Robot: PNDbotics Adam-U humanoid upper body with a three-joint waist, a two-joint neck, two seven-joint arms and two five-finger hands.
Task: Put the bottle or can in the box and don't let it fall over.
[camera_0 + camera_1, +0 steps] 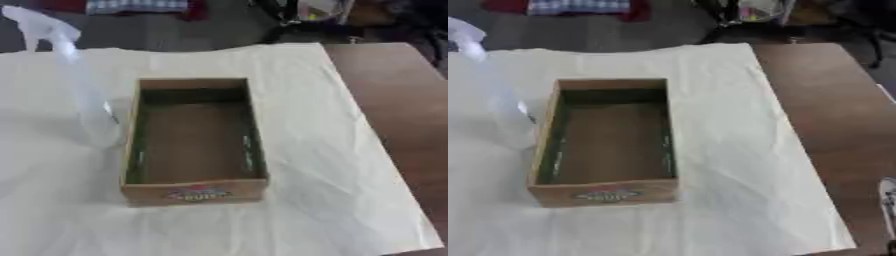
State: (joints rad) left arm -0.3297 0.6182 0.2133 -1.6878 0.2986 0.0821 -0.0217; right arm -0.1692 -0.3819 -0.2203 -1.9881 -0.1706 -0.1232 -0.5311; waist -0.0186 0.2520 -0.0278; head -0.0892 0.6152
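Standing upright on a cream sheet, a translucent spray bottle is seen at 9 o'clock from the cardboard box, outside it. Its pale trigger head is at the top, toward 11 o'clock in the left eye view. Its base is placed just beside the box's left wall; whether the two touch cannot be told.

The box is set near the middle of the sheet, open side up, with its long axis running from 12 to 6 o'clock. Green is shown along its inner side walls, and a red and green mark is carried on the near outer wall.

The sheet is spread over a brown table, whose bare wood is exposed at 3 o'clock.

A pale grey sliver is cut off at the 4 o'clock edge of the right eye view. Whether it belongs to the right hand, and how that hand is set, cannot be told. The left hand is shown in neither view.
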